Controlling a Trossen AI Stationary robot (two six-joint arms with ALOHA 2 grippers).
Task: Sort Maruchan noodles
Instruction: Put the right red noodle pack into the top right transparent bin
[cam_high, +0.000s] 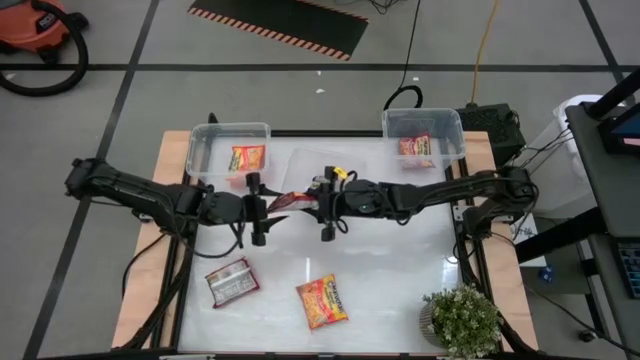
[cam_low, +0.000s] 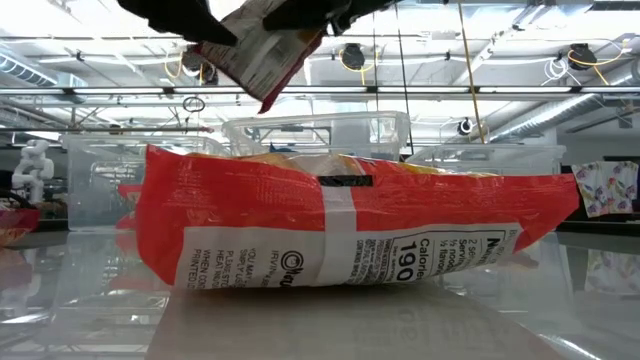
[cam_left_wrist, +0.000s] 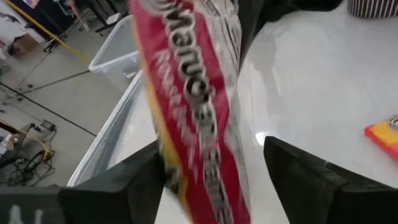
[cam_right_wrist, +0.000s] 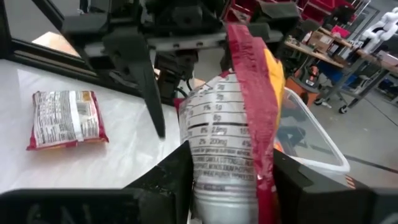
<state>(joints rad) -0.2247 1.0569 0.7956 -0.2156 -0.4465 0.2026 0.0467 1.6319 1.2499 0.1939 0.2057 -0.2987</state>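
Above the middle of the table, a red and silver noodle packet (cam_high: 291, 199) hangs between my two grippers. My right gripper (cam_right_wrist: 233, 186) is shut on it from the right. My left gripper (cam_left_wrist: 211, 186) is open, with a finger on either side of the packet's other end (cam_left_wrist: 193, 118). A silver-red packet (cam_high: 232, 282) and an orange packet (cam_high: 322, 300) lie flat on the near part of the table. One packet (cam_high: 246, 157) lies in the far-left clear bin and another (cam_high: 416, 147) in the far-right bin. My left gripper's one finger (cam_left_wrist: 134, 183) stands right beside the packet's edge; I cannot tell whether it touches. My right gripper pinches the packet's right end (cam_right_wrist: 224, 162) between its two fingers, coming nearly level from the table's right. The packet stands on edge, lifted clear of the table, and reaches toward the left gripper.
The two clear bins (cam_high: 200, 150) (cam_high: 450, 125) stand at the table's far edge. A potted plant (cam_high: 462, 320) sits at the near right corner. In the low view the orange packet (cam_low: 350, 230) fills the foreground, with the held packet (cam_low: 265, 50) above it.
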